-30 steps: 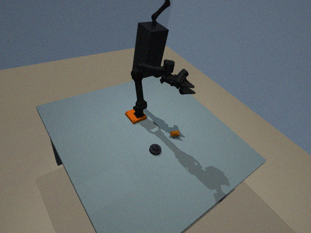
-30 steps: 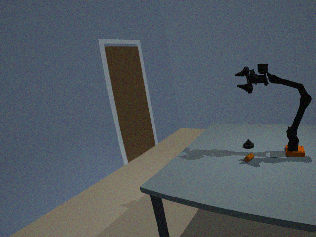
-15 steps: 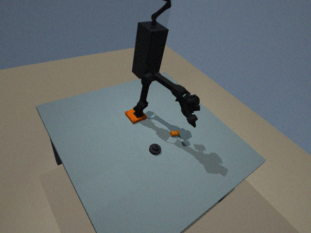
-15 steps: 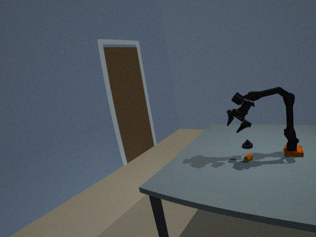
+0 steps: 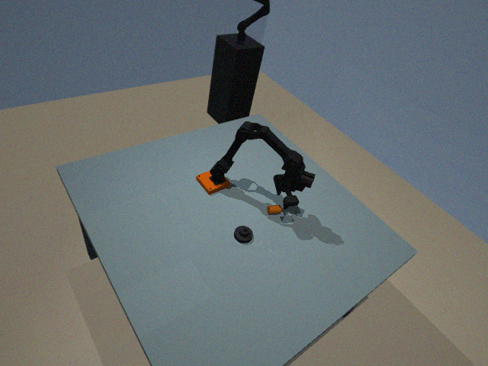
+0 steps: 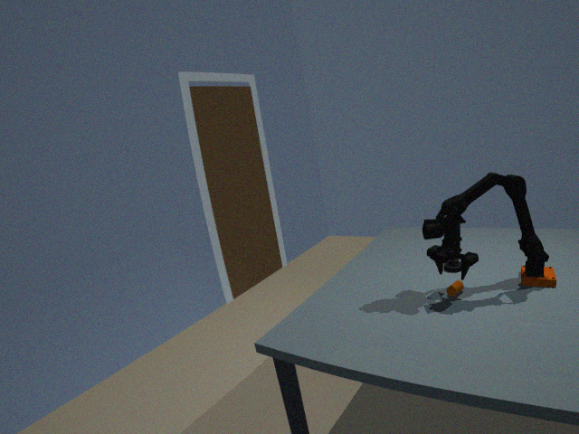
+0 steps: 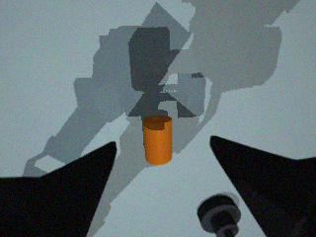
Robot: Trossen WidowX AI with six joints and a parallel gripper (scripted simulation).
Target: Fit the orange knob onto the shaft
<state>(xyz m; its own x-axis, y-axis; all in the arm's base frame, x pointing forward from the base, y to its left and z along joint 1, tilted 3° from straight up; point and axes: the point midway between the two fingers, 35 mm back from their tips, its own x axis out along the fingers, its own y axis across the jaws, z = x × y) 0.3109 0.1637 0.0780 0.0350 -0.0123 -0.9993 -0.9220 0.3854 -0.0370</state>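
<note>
The orange knob (image 5: 274, 209) (image 6: 454, 288) (image 7: 158, 143) lies on its side on the table. In the wrist view its upper end is in shadow, and I cannot make out the flat of its hole. My gripper (image 5: 282, 200) (image 6: 451, 276) (image 7: 163, 142) points down above the knob, open and empty. In the wrist view the knob appears between the two fingers, with a gap on each side. The dark round pedestal (image 5: 239, 237) (image 7: 206, 215) stands apart from the knob, with its shaft upright and bare. In the exterior view it shows behind the fingers, partly covered.
The arm's orange base plate (image 5: 203, 183) (image 6: 537, 281) stands on the pale blue table (image 5: 177, 255) (image 6: 467, 350). The arm's shadows fall over and around the knob. A tall dark block (image 5: 232, 78) stands beyond the table's far edge.
</note>
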